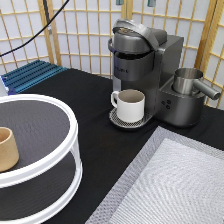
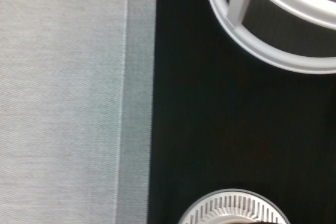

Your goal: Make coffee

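Note:
The grey coffee machine (image 1: 150, 65) stands at the exterior view's top right with its lid (image 1: 132, 30) tilted partly up. A white handled mug (image 1: 130, 105) sits on its round drip tray (image 1: 127, 121) under the spout. The coffee pod is hidden or out of view. Only my gripper's fingertips show at the top edge of the exterior view; a black cable (image 1: 45, 27) hangs at the top left. The wrist view looks straight down on the black table (image 2: 225, 125), the drip tray's slotted edge (image 2: 232, 210) and the white stand's rim (image 2: 277, 45).
A white two-tier round stand (image 1: 35, 145) fills the exterior view's left, with a tan handleless cup (image 1: 7, 148) on its upper shelf. A grey mat (image 1: 170, 185) covers the bottom right. A metal jug (image 1: 190, 82) sits on the machine's right side. Blue slats (image 1: 30, 75) lie at far left.

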Controlling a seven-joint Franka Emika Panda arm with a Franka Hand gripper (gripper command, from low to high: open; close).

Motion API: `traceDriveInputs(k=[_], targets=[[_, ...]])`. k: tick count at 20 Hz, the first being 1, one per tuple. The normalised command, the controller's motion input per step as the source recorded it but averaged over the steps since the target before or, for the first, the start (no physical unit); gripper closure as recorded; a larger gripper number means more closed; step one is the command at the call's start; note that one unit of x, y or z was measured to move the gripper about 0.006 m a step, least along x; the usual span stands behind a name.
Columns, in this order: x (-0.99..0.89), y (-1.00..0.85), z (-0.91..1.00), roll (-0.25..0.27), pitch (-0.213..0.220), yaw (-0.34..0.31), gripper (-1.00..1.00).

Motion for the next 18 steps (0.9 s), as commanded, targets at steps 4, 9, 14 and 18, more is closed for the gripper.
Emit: traceDriveInputs(k=[4,9,14,18], targets=[[-0.86,-0.1,-0.54,-0.011,-0.108,-0.041,-1.0],[-0.45,0.19,-0.36,-0.039,-0.116,-0.023,-1.0],[-0.1,0.18,-0.26,-0.018,-0.118,0.0,-1.0],[-0.18,0.0,-0.57,-0.013,-0.121,-0.001,-1.0]])
